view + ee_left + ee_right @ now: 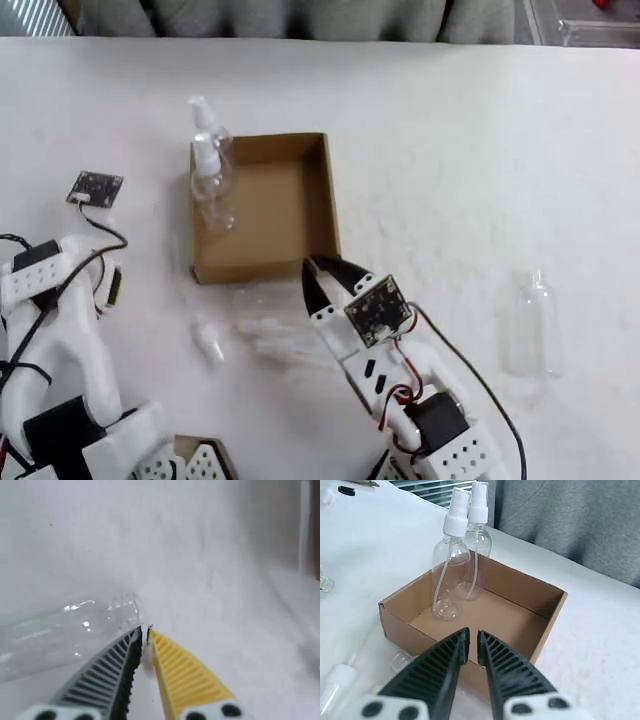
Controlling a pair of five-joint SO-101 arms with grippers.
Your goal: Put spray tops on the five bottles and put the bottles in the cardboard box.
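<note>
Two capped clear plastic bottles (212, 185) upright in brown cardboard box (285, 215); lying bottles (275, 340) too faint to count. Left gripper (146, 632) closed, hold unclear; right gripper (472, 635) barely parted, empty.

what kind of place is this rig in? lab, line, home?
Probably a lab or office bench, not a production line: two small robot arms on a white table, a cardboard box holding two spray bottles.
</note>
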